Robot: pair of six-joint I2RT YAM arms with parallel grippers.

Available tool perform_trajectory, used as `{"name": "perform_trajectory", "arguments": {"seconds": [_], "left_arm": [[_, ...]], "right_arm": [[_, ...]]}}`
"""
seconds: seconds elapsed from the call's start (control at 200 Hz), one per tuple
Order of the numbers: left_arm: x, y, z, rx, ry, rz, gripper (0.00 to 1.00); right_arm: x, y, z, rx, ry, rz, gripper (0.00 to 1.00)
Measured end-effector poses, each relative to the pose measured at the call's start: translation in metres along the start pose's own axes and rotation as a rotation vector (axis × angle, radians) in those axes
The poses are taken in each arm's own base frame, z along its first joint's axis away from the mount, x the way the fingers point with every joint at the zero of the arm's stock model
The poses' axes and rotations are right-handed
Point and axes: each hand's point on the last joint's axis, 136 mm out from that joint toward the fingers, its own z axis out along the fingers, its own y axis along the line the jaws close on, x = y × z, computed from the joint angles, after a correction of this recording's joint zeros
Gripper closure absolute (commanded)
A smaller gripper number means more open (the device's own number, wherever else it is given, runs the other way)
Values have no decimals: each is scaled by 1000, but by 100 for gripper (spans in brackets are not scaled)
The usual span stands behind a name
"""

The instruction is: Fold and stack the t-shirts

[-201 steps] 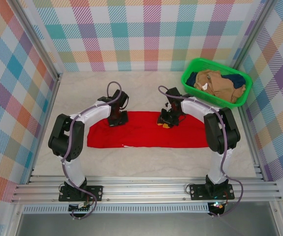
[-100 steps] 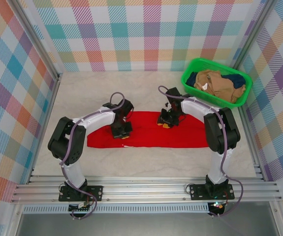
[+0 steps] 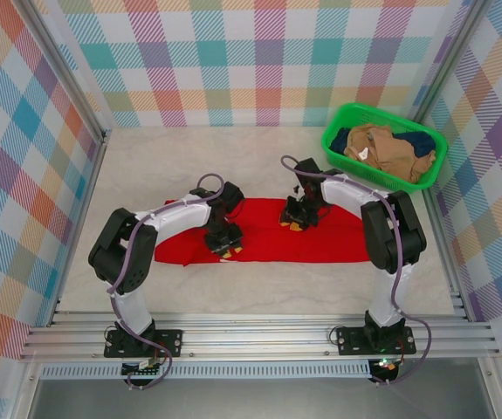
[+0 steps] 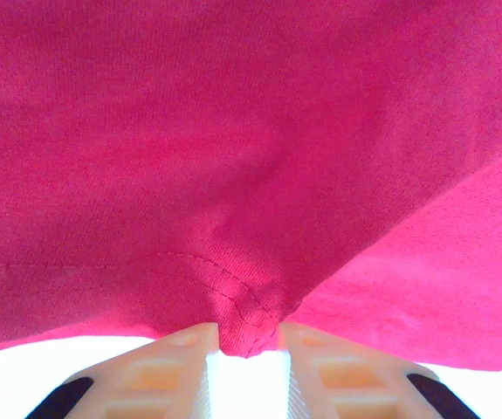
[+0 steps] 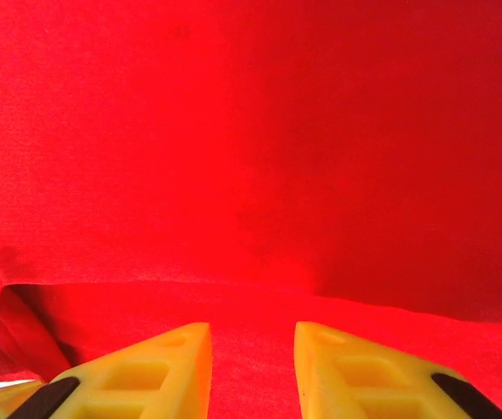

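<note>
table (image 3: 146, 166): pale and flat, with bare room around the cloth for sliding and smoothing.
red t-shirt (image 3: 268, 240): spread as a long band across the middle of the table, under both arms. Soft, limp and light by the look of it, so likely to sag and drag from a single pinch. Best taken at hems and corners, two points at once, and carried low.
green basket (image 3: 368, 171): at the far right, apart from the red cloth.
tan t-shirt (image 3: 386, 148): crumpled on top in the basket; same soft handling expected.
navy t-shirt (image 3: 340, 140): in the basket, mostly under the tan one.
right gripper (image 3: 295, 220) (image 5: 252, 336): low over the red cloth, right of centre, jaws a little apart with nothing between them.
left gripper (image 3: 223, 242) (image 4: 246, 336): at the near edge of the red cloth, left of centre, with a narrow gap between the jaws.
hem corner (image 4: 246, 323): stitched point of red cloth lying between the left fingertips (image 4: 185, 345); pinched or just loose, cannot tell.
</note>
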Motion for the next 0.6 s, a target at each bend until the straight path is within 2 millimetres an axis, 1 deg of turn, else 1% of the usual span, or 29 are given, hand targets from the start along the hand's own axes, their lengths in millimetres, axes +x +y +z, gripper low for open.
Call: {"name": "perform_trajectory", "arguments": {"seconds": [0.085, 0.165, 0.25, 0.325, 0.39, 0.46, 0.545, 0.6], "left_arm": [[-2, 1, -6, 6, -10, -10, 75], [-8, 6, -22, 13, -49, -20, 74], [-23, 16, -43, 26, -106, -52, 74], [-40, 26, -50, 23, -146, -76, 74], [-52, 35, -46, -10, -162, -83, 74], [-61, 41, -34, -58, -157, -72, 74], [-64, 45, -16, -97, -129, -50, 75], [-64, 45, -7, -107, -114, -38, 76]], "right_arm": [[1, -1, 1, 2, 3, 2, 69], [1, -1, 1, 3, 4, 2, 69], [2, -2, 2, 4, 6, 3, 69], [2, -3, 2, 5, 7, 4, 69], [2, -3, 2, 5, 7, 4, 69], [2, -3, 2, 5, 7, 4, 69], [2, -3, 2, 5, 7, 4, 69], [3, -4, 2, 6, 8, 5, 69]]}}
